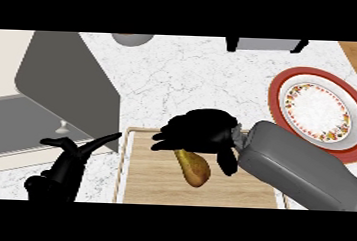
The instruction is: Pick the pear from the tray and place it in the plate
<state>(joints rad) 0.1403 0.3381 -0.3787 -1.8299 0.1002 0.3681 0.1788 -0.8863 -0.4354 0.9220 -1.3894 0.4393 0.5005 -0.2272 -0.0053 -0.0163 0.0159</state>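
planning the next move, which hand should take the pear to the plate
Right: the right hand curls over the pear on the tray, with the plate on its side; the left hand rests open, far left.

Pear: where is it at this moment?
Head view, lower centre: the pear is on the wooden tray, its upper end under the right hand, with the red-rimmed plate off to the right.

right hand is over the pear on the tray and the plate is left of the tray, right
No. The head view shows the plate right of the tray, not left; the right hand is over the pear on the tray.
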